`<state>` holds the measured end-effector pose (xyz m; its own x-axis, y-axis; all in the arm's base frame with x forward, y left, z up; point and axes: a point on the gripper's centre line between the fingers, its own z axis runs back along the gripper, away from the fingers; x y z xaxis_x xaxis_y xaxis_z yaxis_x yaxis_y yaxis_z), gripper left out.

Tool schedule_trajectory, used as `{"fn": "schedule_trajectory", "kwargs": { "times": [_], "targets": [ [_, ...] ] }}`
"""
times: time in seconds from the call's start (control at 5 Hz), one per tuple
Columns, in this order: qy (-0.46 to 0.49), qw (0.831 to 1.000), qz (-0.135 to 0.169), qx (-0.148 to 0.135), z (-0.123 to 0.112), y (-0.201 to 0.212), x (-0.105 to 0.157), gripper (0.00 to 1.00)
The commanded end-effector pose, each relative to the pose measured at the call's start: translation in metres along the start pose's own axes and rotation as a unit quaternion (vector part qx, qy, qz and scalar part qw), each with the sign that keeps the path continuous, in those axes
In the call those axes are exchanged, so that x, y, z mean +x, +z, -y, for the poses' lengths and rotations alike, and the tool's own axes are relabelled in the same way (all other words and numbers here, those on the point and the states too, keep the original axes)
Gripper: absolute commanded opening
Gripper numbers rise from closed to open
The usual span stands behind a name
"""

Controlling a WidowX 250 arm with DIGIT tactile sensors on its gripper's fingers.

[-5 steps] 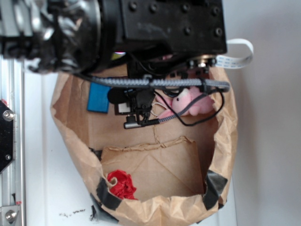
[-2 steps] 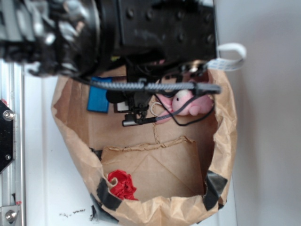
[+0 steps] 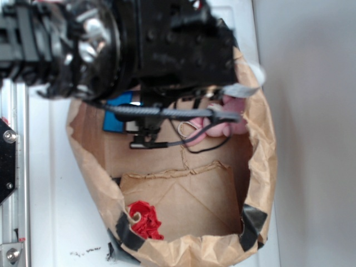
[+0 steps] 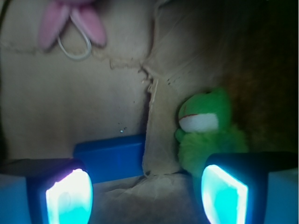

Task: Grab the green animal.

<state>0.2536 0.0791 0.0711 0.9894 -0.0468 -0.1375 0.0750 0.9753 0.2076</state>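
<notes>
My end effector [image 4: 145, 196] hung spread inside the paper bag [image 3: 261, 167]; the green animal [image 4: 208, 133] sat upright at the wrist view's centre right, just above the right-hand finger [image 4: 224, 196], off-centre.

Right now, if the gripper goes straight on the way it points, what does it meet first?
Probably the paper bag's brown floor. The open gripper has the blue block near its left pad and the green animal just above its right pad; depth is unclear.
</notes>
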Motion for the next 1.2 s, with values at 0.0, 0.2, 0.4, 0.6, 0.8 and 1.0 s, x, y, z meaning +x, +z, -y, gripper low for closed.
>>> {"fn": "schedule_trajectory", "kwargs": {
  "times": [0.0, 0.2, 0.4, 0.6, 0.8, 1.0],
  "targets": [
    [0.008, 1.000, 0.015, 0.014, 0.002, -0.013, 0.015, 1.00],
    [0.001, 0.999, 0.006, -0.039, -0.002, -0.006, 0.019, 1.00],
    [0.005, 0.999, -0.013, -0.039, -0.012, -0.007, 0.028, 1.00],
    [0.017, 1.000, -0.006, 0.001, -0.020, -0.009, 0.028, 1.00],
    [0.000, 1.000, -0.019, 0.003, -0.027, 0.000, 0.014, 1.00],
    [-0.013, 0.999, -0.037, -0.019, -0.037, 0.014, 0.003, 1.00]
  ]
}}
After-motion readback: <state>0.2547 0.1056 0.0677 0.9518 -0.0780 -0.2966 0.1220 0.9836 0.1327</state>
